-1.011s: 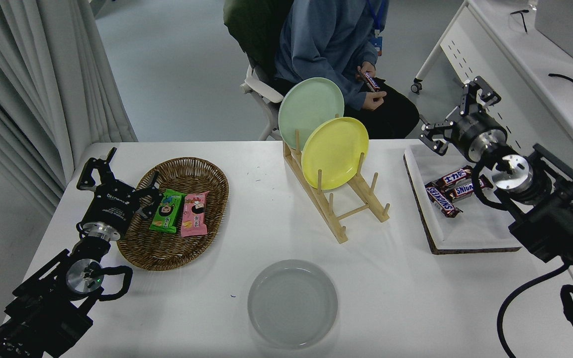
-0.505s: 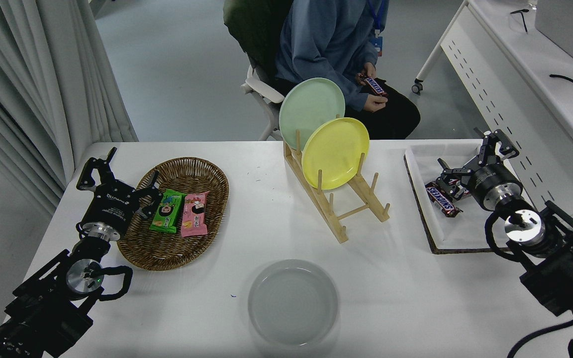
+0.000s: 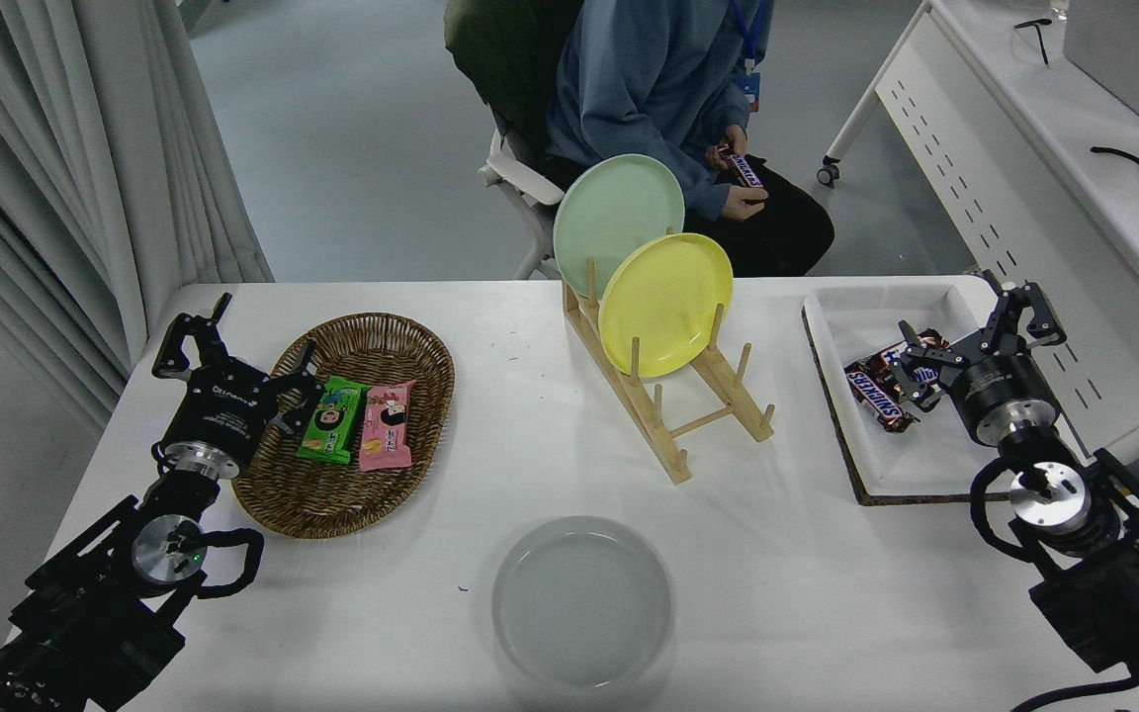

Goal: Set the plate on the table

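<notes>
The pale grey-white plate lies flat on the white table near its front edge, with nothing touching it. My right gripper is open and empty, far to the plate's right, above the white tray. My left gripper is open and parked at the lower left beside the wicker basket.
A wooden rack holds a yellow plate and a mint green plate. The basket holds a green and a pink snack pack. Chocolate bars lie in the tray. A person sits at the far side, holding a bar.
My right arm has drawn back and down toward the picture's lower right, its gripper now well above the tray. The plate and the left arm have not moved.
</notes>
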